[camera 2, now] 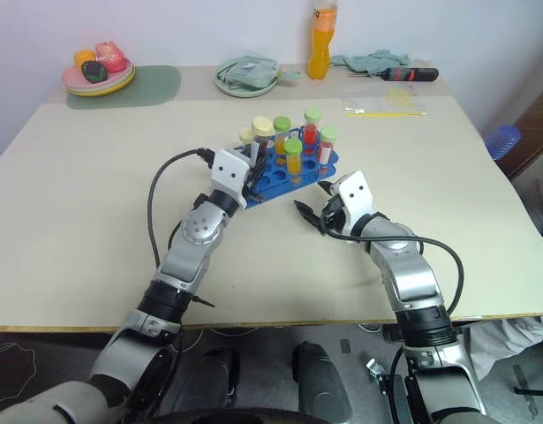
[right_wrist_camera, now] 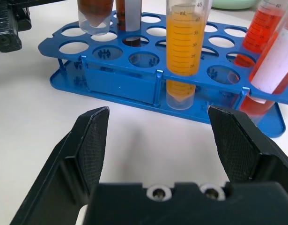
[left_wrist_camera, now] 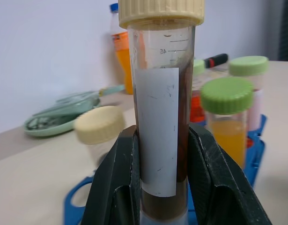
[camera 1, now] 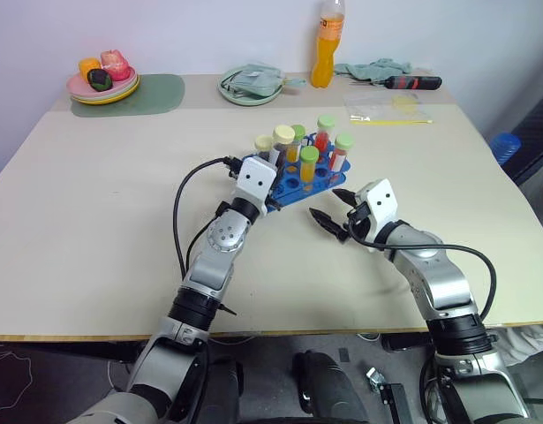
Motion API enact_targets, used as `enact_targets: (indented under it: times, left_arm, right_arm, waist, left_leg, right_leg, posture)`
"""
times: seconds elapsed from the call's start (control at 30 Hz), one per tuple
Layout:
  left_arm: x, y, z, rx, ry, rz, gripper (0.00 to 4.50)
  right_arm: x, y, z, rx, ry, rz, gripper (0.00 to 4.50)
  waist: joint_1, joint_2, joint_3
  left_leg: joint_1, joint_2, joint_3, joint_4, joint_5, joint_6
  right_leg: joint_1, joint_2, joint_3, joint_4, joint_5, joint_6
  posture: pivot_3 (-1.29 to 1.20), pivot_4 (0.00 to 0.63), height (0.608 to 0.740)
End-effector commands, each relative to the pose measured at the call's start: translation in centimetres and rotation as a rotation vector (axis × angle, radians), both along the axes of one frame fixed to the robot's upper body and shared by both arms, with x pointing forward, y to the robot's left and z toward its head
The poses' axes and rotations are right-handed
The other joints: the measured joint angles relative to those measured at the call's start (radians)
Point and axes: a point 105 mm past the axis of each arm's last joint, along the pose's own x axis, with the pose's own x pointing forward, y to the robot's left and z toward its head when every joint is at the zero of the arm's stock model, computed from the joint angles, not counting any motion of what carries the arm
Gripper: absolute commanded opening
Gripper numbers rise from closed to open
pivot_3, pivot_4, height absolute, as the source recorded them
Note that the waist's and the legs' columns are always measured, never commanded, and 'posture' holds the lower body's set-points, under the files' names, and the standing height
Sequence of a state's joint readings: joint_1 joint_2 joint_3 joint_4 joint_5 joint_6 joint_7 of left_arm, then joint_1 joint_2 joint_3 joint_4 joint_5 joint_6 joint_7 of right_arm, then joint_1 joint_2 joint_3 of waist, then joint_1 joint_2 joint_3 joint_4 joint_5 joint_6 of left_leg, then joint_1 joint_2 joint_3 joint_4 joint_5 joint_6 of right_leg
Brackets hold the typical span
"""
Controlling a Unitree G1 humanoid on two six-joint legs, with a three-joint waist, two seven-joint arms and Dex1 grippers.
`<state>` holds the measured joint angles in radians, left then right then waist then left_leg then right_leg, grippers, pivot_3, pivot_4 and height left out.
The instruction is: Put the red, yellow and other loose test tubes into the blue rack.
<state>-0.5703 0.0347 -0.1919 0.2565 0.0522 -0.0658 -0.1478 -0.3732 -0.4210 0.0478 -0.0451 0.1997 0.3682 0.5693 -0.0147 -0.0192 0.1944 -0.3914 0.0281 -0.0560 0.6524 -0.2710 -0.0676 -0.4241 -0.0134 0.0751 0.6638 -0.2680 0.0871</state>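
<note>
Pale tabletop (camera 1: 94,203) stretches out in front of you, backed by a plain wall, with the blue rack (camera 1: 293,181) sitting near the middle of it. Your left gripper (left_wrist_camera: 158,187) is clamped on a brown tube (left_wrist_camera: 160,117) with a cream cap and a white label, holding it upright at the rack's near-left corner; from the right wrist view its rounded bottom hangs just over the rack's holes, not seated. Your right gripper (camera 1: 335,212) rests low over the table just beside the rack's near-right edge, its two black fingers (right_wrist_camera: 90,140) spread wide apart with nothing between them, facing the rack's front wall.

Already standing in the rack you have an orange tube (right_wrist_camera: 186,47) with a green cap at the front, red tubes (right_wrist_camera: 263,28) towards the right side, and further green- and cream-capped tubes behind.

Along the far edge of the table you can see a stack of plates with toy food (camera 1: 103,78) on a green mat (camera 1: 156,93), a green dish holding a cloth (camera 1: 252,84), an orange drink bottle (camera 1: 327,49), a screwdriver (camera 1: 412,83) and a clear bag (camera 1: 390,108).
</note>
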Motion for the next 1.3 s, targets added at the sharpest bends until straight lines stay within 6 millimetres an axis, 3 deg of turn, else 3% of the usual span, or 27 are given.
enact_targets:
  times: [0.03, 0.43, 0.73, 1.3]
  left_arm:
    - [-0.3, -0.7, 1.0, -0.015, -0.030, -0.027, 0.77]
    - [0.3, -1.4, -0.3, -0.013, 0.033, -0.035, 0.77]
    - [0.6, -1.5, -0.6, -0.004, 0.047, -0.043, 0.77]
    - [0.6, -0.7, -1.1, 0.026, 0.068, -0.014, 0.77]
  right_arm:
    - [0.1, -0.2, 1.8, 0.006, -0.059, -0.003, 3.73]
    - [0.0, 0.2, 2.1, 0.008, -0.061, 0.020, 3.73]
    - [-1.9, 1.7, 2.1, 0.046, -0.014, 0.157, 3.73]
    - [-2.2, 2.0, 1.5, 0.035, 0.005, 0.170, 3.73]
  waist:
    - [-0.001, 0.000, 0.000]
    - [0.000, 0.000, 0.000]
    - [0.000, 0.000, 0.000]
    - [-0.002, 0.000, 0.000]
  left_leg:
    - [0.000, 0.000, 0.000, 0.000, 0.000, 0.000]
    - [0.000, 0.000, 0.000, 0.000, 0.000, 0.000]
    - [0.000, 0.000, 0.000, 0.000, 0.000, 0.000]
    - [0.000, 0.000, 0.000, 0.000, 0.000, 0.000]
  right_leg:
    - [0.000, 0.000, 0.000, 0.000, 0.000, 0.000]
    - [0.000, 0.000, 0.000, 0.000, 0.000, 0.000]
    - [0.000, 0.000, 0.000, 0.000, 0.000, 0.000]
    - [0.000, 0.000, 0.000, 0.000, 0.000, 0.000]
  posture:
    - [0.00, 0.150, 0.740]
    - [0.00, 0.150, 0.740]
    - [0.00, 0.150, 0.740]
    - [0.00, 0.150, 0.740]
